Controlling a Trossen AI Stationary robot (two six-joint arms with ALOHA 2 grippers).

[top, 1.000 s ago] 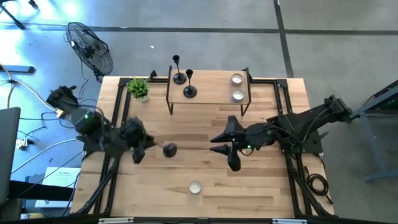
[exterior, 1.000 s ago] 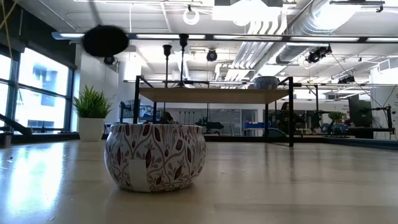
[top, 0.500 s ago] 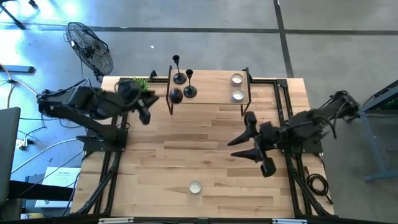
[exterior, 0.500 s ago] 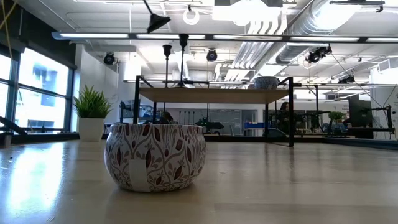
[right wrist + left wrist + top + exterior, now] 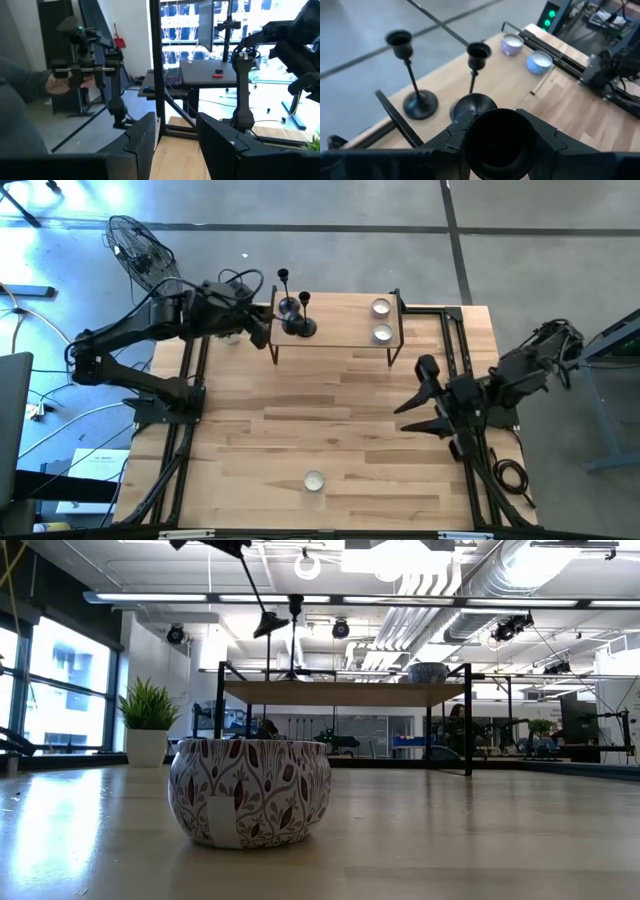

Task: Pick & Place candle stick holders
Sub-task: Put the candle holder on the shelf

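Left gripper [image 5: 268, 323] is up over the left end of the small raised shelf [image 5: 340, 338] at the back of the worktop [image 5: 330, 430], fingers clamped on a black candle stick holder [image 5: 472, 105]. In the left wrist view that held holder's cup-like top fills the space between the dark fingers, and its round base shows just beyond them. From the low view the held holder [image 5: 262, 605] hangs tilted in the air above the shelf, base end pointing toward the shelf top, not touching it.

Two more black holders already stand upright on the shelf's left part: a taller one [image 5: 284, 290] nearer the back edge and a shorter one [image 5: 305, 315] just beside it toward the front. Left wrist view shows both — taller [image 5: 410, 75], shorter [image 5: 478, 60] — close together, apart from each other.

Two silvery tealight cups sit on the shelf's right part, one [image 5: 381, 307] behind the other [image 5: 382, 333], near but not touching. A third tealight cup [image 5: 314, 481] rests alone on the worktop near the front edge, well apart from everything — it looms large in the low view as a patterned tin.

Right gripper [image 5: 425, 398] waits over the worktop's right side, fingers narrowly parted, holding nothing.

Small potted plant [image 5: 148, 722] sits at the back left.
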